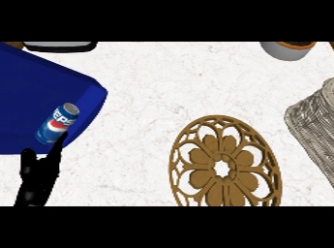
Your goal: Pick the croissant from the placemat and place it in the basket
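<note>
No croissant shows anywhere in the head view. A blue placemat (26,92) covers the left side, and a blue Pepsi can (58,123) lies tilted on its right part. The pale woven basket (325,126) stands at the right edge, partly cut off. My left hand (37,179) rises from the lower left with fingers straight and pointing up, open and holding nothing. One fingertip (58,143) ends just below the can. My right hand is out of sight.
A round carved wooden trivet (223,162) lies on the white marble counter between the placemat and the basket. A grey cup (288,48) stands at the top right, and a dark flat object (60,46) at the top left edge.
</note>
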Available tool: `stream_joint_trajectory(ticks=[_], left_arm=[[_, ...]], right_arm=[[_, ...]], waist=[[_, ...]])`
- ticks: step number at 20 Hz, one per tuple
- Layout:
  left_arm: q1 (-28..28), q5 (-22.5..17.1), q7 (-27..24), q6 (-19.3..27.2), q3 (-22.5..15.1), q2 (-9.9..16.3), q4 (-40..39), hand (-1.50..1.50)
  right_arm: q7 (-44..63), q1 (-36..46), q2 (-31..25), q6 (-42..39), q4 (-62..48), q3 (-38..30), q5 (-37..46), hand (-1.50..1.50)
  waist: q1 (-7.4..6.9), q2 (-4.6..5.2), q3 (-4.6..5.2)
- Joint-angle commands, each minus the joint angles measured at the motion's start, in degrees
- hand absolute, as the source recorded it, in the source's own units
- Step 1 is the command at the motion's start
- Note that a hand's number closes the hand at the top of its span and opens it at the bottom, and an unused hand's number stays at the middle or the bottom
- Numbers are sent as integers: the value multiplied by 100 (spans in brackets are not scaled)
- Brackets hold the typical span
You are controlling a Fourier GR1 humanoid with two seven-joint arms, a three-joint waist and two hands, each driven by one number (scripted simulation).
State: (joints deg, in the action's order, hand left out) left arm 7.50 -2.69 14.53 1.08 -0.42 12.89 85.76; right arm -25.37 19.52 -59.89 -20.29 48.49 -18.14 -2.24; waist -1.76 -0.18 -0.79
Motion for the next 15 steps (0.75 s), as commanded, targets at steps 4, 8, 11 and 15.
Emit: stream_joint_trajectory(ticks=[4,8,11,15], left_arm=[[135,-250,271,-356,121,111,-164,0],[184,-27,212,-155,-91,-141,-138,0],[79,-69,330,-227,-64,-111,-129,0],[-11,14,285,-118,-112,-244,-152,0]], right_arm=[[-278,796,-329,-539,-1314,-289,-79,-150],[-264,1012,-654,-905,-2153,-587,-243,-150],[-508,987,-744,-677,-2594,-662,-103,-150],[-552,970,-1201,-1103,-3161,-798,-122,-150]], waist=[[14,54,71],[3,72,65],[0,82,59],[4,101,47]])
